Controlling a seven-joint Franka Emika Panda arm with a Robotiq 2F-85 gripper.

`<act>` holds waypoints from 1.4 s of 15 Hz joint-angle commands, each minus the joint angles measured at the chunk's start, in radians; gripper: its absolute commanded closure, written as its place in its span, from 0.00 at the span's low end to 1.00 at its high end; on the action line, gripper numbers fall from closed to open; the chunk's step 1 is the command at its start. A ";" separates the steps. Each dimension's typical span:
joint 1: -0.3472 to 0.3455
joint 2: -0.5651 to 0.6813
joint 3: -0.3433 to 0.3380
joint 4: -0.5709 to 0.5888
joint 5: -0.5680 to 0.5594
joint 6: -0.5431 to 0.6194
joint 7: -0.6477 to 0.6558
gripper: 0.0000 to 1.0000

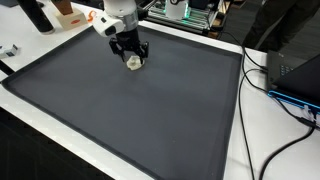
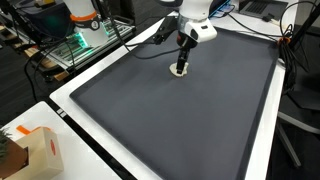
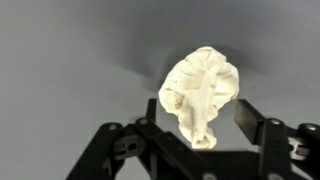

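Note:
A crumpled cream-white wad (image 3: 200, 88), like tissue or cloth, lies on the dark grey mat (image 3: 60, 60). My gripper (image 3: 197, 106) stands over it with the jaws apart on either side. The left finger (image 3: 151, 110) is close against the wad, and grey mat shows between the wad and the right finger (image 3: 246, 116). In both exterior views the gripper (image 1: 132, 56) (image 2: 180, 65) points down at the wad (image 1: 133, 63) (image 2: 179, 72) near the far part of the mat (image 1: 150, 115) (image 2: 180, 125).
The mat lies on a white table (image 1: 236, 140). An open laptop with cables (image 1: 296, 76) sits off one side. A cardboard box (image 2: 35, 152) stands at a table corner. Equipment with green lights (image 2: 78, 42) stands behind the arm.

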 commanded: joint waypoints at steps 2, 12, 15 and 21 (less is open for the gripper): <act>0.006 -0.032 -0.002 -0.027 -0.006 -0.011 0.016 0.00; -0.089 -0.248 0.020 -0.123 0.330 -0.095 -0.062 0.00; -0.126 -0.273 0.000 -0.146 0.479 -0.093 -0.085 0.00; -0.175 -0.260 -0.057 -0.175 0.686 -0.097 -0.020 0.00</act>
